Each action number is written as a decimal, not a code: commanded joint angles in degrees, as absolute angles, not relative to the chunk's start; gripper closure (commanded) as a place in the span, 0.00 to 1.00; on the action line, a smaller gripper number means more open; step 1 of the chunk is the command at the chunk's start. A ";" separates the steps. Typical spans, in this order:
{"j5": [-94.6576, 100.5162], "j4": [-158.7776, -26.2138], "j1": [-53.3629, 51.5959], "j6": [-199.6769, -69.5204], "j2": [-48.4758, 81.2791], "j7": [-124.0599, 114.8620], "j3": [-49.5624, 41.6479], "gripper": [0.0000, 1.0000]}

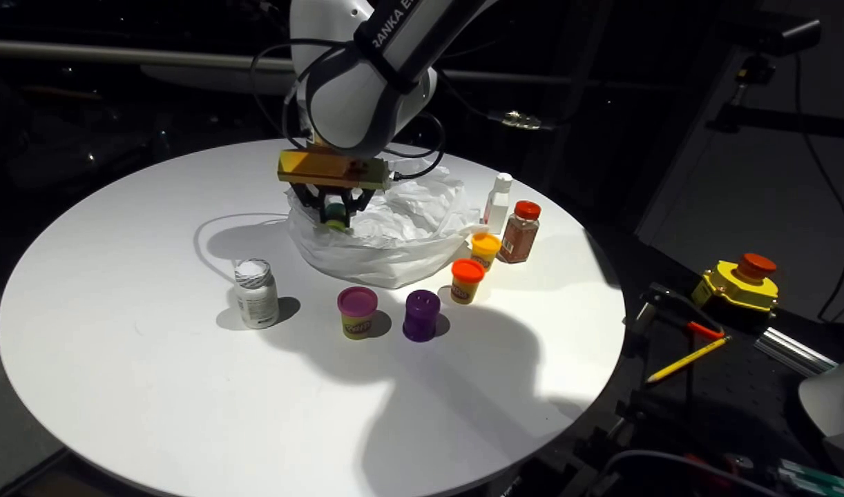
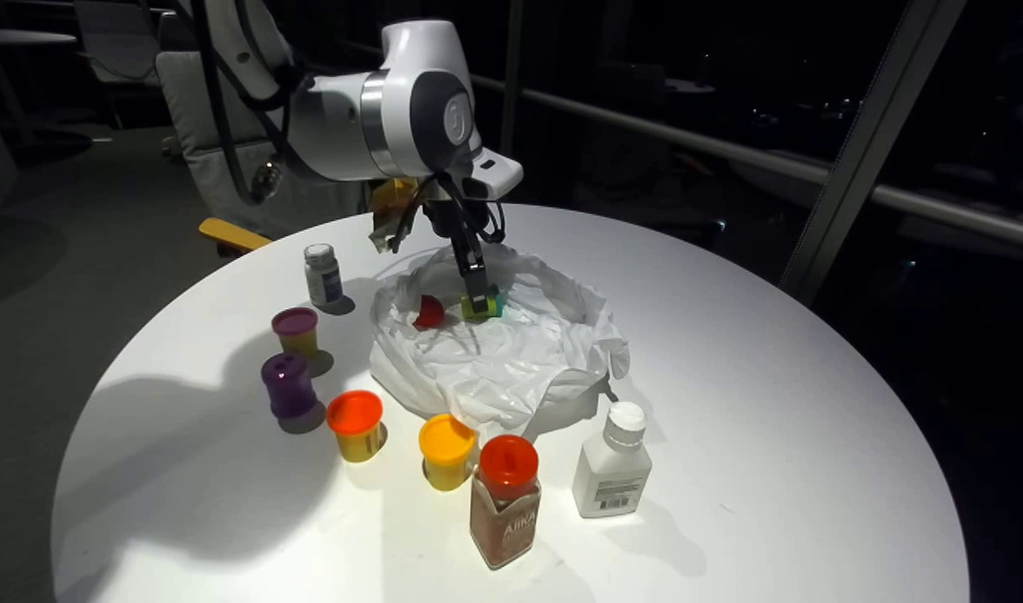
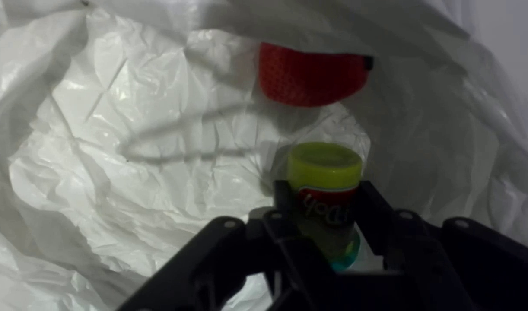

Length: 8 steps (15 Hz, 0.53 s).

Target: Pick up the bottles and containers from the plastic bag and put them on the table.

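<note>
Our gripper [image 3: 325, 191] is clamped on the green jar [image 3: 326, 205], at nine o'clock within the plastic bag [image 1: 387, 266] in an exterior view. We judge this the grasping step; next, we should lift it clear, away from the table [image 1: 152, 386].

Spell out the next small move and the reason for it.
I'd probably raise the tool gently straight up: it looks closed on the lime-and-teal tub, which is inside the plastic bag with crumpled walls around it. Lifting clear of the bag first should lower the chance of snagging.
</note>
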State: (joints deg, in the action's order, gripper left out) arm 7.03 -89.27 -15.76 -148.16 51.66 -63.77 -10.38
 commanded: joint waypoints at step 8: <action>13.57 -100.13 -24.69 -145.60 41.31 -68.56 -16.92 0.85</action>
State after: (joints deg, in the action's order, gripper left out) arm 9.93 -92.83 -20.09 -147.48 48.48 -66.21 -14.88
